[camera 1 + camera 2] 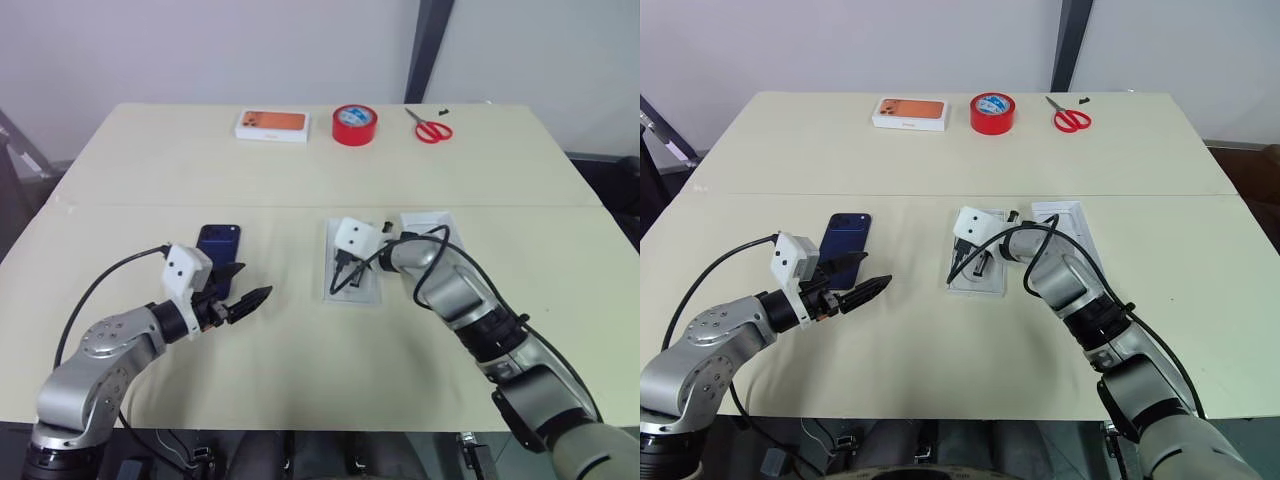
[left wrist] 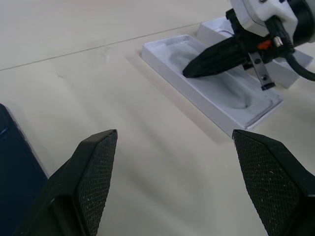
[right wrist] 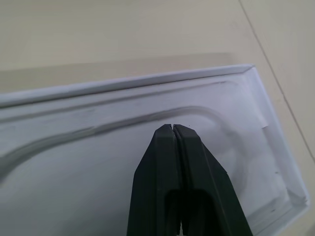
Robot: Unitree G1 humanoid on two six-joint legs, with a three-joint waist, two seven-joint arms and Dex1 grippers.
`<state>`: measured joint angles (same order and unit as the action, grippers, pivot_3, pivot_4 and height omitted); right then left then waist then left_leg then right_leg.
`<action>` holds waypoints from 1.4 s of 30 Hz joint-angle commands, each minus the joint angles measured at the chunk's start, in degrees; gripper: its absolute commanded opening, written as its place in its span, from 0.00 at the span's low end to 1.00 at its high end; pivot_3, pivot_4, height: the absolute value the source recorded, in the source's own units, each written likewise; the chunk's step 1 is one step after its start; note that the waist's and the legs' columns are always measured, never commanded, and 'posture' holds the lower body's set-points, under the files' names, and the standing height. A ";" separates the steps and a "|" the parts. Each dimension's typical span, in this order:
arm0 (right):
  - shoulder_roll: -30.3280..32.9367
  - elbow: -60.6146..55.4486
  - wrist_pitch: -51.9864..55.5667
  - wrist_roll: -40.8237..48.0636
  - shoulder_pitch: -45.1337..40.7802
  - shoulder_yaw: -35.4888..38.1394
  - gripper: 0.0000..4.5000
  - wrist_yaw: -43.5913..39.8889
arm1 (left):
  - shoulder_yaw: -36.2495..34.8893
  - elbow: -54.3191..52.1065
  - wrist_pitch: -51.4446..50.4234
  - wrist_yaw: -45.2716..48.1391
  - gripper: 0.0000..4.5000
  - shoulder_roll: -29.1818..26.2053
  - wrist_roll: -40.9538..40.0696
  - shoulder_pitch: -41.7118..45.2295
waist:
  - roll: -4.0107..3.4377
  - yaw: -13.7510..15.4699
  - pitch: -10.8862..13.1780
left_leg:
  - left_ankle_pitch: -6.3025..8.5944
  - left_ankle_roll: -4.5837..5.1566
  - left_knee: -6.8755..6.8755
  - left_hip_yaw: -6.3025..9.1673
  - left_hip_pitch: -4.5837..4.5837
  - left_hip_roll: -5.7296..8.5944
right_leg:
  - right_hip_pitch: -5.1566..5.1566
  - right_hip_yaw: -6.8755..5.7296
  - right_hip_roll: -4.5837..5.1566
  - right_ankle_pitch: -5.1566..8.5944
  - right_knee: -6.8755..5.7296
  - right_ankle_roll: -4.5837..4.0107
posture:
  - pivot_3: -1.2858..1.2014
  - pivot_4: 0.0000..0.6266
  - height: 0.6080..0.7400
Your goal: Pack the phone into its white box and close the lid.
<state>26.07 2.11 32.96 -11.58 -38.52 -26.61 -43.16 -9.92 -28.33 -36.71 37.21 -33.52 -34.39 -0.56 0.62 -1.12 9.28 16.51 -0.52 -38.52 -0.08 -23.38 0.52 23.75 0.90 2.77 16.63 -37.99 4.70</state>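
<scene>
Head views: the table (image 1: pixel 300 370) carries the phone (image 1: pixel 219 245) at left-centre, flat and bare, in no container. The left gripper (image 1: pixel 251 296) hovers just beside the phone's near end, fingers spread wide, holding nothing. At centre lies a white tray with a rounded oval recess (image 1: pixel 365 290) — the right gripper (image 1: pixel 343 275) points down into it, fingers pressed together, nothing between them. A second white tray (image 1: pixel 432 224) lies just beyond the right arm, partly hidden; contents cannot be told. Far edge: white carton printed with an orange phone (image 1: pixel 272 125), red tape roll (image 1: pixel 354 124), red scissors (image 1: pixel 431 128).

Left wrist view: wide-apart fingers (image 2: pixel 93 172), phone edge beside one, recessed tray ahead holding nothing but the right gripper's tip.

Right wrist view: shut tips over the tray's oval recess — whether they touch the floor is unclear.
</scene>
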 commanded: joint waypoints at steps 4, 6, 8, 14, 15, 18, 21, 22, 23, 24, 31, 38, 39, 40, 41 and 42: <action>0.65 -3.56 -0.14 0.05 0.17 2.12 0.01 -0.24 | -0.07 -1.47 0.55 0.19 0.88 -0.32 -0.55 0.50 | 0.00 0.08 0.00 | 0.00 0.00 0.00 0.00 0.00 0.00 | 0.00 0.00 0.00 0.00 0.00 0.00 | 0.52 0.24 0.92; 1.94 -6.03 -2.24 2.31 0.56 3.87 0.01 -2.41 | -0.56 -1.23 0.40 0.39 0.88 -0.62 -0.79 0.65 | 0.00 0.12 0.00 | 0.00 0.00 0.00 0.00 -0.01 0.00 | 0.00 0.00 0.00 0.00 0.01 0.00 | 0.52 0.24 0.92; 3.79 -9.88 -2.87 6.14 1.81 6.11 0.01 -6.29 | -1.24 -1.17 0.28 0.70 0.88 -0.99 -1.15 0.46 | 0.00 0.28 0.01 | 0.00 0.00 0.01 0.00 -0.02 0.00 | 0.01 0.00 0.00 0.00 0.02 0.00 | 0.52 0.24 0.92; 11.12 -20.65 0.91 18.46 7.96 10.66 0.31 -18.91 | -0.80 -1.54 1.28 2.97 0.88 -3.52 0.05 -1.12 | 0.00 0.31 0.01 | 0.01 0.01 0.13 0.00 0.03 0.00 | -0.05 0.00 0.01 0.00 0.10 0.00 | 0.52 0.24 0.92; 12.52 -21.91 0.28 18.83 9.54 10.44 0.43 -19.82 | -0.17 -2.13 1.74 3.70 0.88 -4.05 0.42 -1.67 | 0.00 0.31 0.01 | 0.00 0.01 0.19 0.01 0.08 0.00 | -0.08 0.00 0.02 0.00 0.13 -0.01 | 0.52 0.24 0.92; 15.11 -23.89 -1.59 18.09 13.10 8.79 0.63 -20.48 | 1.25 -3.96 2.62 5.35 0.88 -4.90 0.58 -3.00 | 0.00 0.22 0.01 | 0.00 0.01 0.25 0.01 0.10 -0.01 | -0.09 0.00 0.03 0.01 0.17 -0.02 | 0.52 0.24 0.92; 15.77 -24.31 -1.85 16.94 14.82 7.35 0.63 -19.74 | 2.16 -5.03 3.33 6.43 0.88 -5.77 1.06 -4.14 | -0.01 0.11 0.01 | 0.00 0.01 0.25 0.01 0.11 -0.01 | -0.09 0.01 0.03 0.01 0.18 -0.03 | 0.52 0.24 0.92; 15.94 -23.92 -2.53 16.02 15.17 6.69 0.63 -19.25 | 2.22 -5.05 3.36 6.45 0.88 -5.89 1.14 -4.29 | -0.01 0.11 0.01 | 0.00 0.01 0.25 0.01 0.12 -0.02 | -0.09 0.01 0.03 0.01 0.17 -0.03 | 0.52 0.24 0.92; 15.98 -23.50 -3.05 15.35 15.34 6.14 0.63 -18.84 | 2.18 -4.96 3.37 6.44 0.88 -5.93 1.14 -4.32 | -0.01 0.15 0.01 | 0.00 0.01 0.25 0.01 0.12 -0.02 | -0.09 0.01 0.03 0.01 0.17 -0.03 | 0.52 0.24 0.92; 15.93 -23.02 -3.51 14.74 15.53 5.54 0.63 -18.52 | 2.05 -4.90 3.26 6.34 0.88 -5.87 1.05 -4.32 | -0.01 0.21 0.01 | 0.00 0.00 0.25 0.01 0.12 -0.02 | -0.09 0.01 0.03 0.01 0.17 -0.03 | 0.52 0.24 0.92; 14.31 -22.23 -5.27 12.49 15.06 2.94 0.02 -17.22 | 1.02 -5.06 2.53 5.61 0.88 -5.75 0.37 -4.45 | 0.00 0.33 0.00 | 0.00 0.00 0.25 0.01 0.11 -0.01 | -0.11 0.00 0.03 0.01 0.21 -0.03 | 0.52 0.24 0.92; 11.85 -22.08 -7.19 11.15 13.78 0.73 0.01 -17.19 | -1.09 -5.60 1.74 3.96 0.88 -5.40 -1.30 -5.04 | 0.00 0.16 0.00 | -0.01 0.00 0.25 0.01 0.14 -0.02 | -0.12 0.00 0.02 0.01 0.19 -0.03 | 0.52 0.24 0.92; 11.41 -22.06 -7.19 10.83 13.53 0.56 0.01 -16.83 | -1.51 -5.81 1.58 3.63 0.88 -5.35 -1.58 -5.25 | 0.00 0.18 0.00 | -0.01 0.00 0.25 0.01 0.14 -0.02 | -0.12 0.00 0.02 0.01 0.19 -0.03 | 0.52 0.24 0.92; 11.11 -22.01 -7.14 10.61 13.34 0.46 0.01 -16.55 | -1.79 -5.95 1.47 3.42 0.88 -5.33 -1.77 -5.39 | 0.00 0.18 0.00 | -0.01 0.00 0.25 0.01 0.14 -0.02 | -0.12 0.00 0.02 0.01 0.19 -0.03 | 0.52 0.24 0.92; 10.60 -22.02 -6.70 10.66 12.98 0.51 0.01 -16.34 | -2.15 -6.14 1.32 3.16 0.88 -5.25 -2.04 -5.61 | 0.00 0.21 0.00 | -0.01 0.00 0.25 0.01 0.14 -0.02 | -0.12 0.00 0.02 0.01 0.19 -0.03 | 0.52 0.24 0.92; 10.22 -21.99 -6.37 10.69 12.71 0.57 0.01 -16.24 | -2.38 -6.25 1.20 3.00 0.88 -5.22 -2.25 -5.72 | 0.00 0.23 0.00 | -0.01 0.00 0.25 0.01 0.14 -0.01 | -0.12 0.00 0.02 0.01 0.19 -0.03 | 0.52 0.24 0.92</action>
<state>36.91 -18.84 26.84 -1.00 -24.85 -26.13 -59.75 -10.56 -32.36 -35.64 40.65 -38.70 -35.67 -6.11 0.62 -0.88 9.28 16.50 -0.52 -38.27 -0.07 -23.24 0.50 23.63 0.90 2.79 16.64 -37.81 4.68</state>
